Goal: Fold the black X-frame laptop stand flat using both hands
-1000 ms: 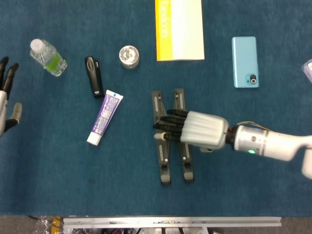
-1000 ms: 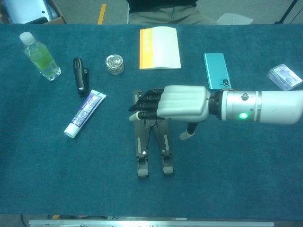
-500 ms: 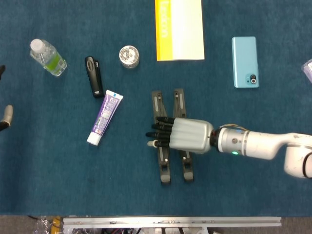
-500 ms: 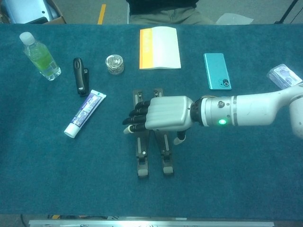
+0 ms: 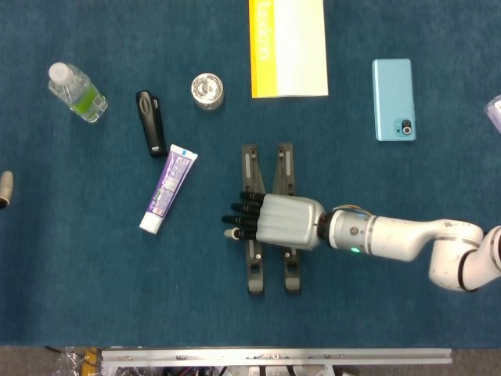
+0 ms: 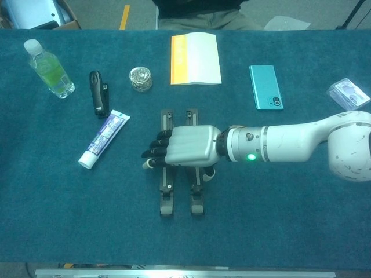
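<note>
Right robot hand lies across laptop stand (toothpaste near left edge).

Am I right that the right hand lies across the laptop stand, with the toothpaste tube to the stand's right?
Not quite. The right hand does lie across the laptop stand, but the toothpaste tube is to the stand's left, as the head view shows.

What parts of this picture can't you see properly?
- Middle of the laptop stand: covered by the right hand in both views, so whether the fingers grip it or just rest on it is unclear.
- Left hand: only a fingertip shows at the head view's left edge; absent from the chest view.
- Clear packet: cut off by the head view's right edge; its label is too small in the chest view.
</note>
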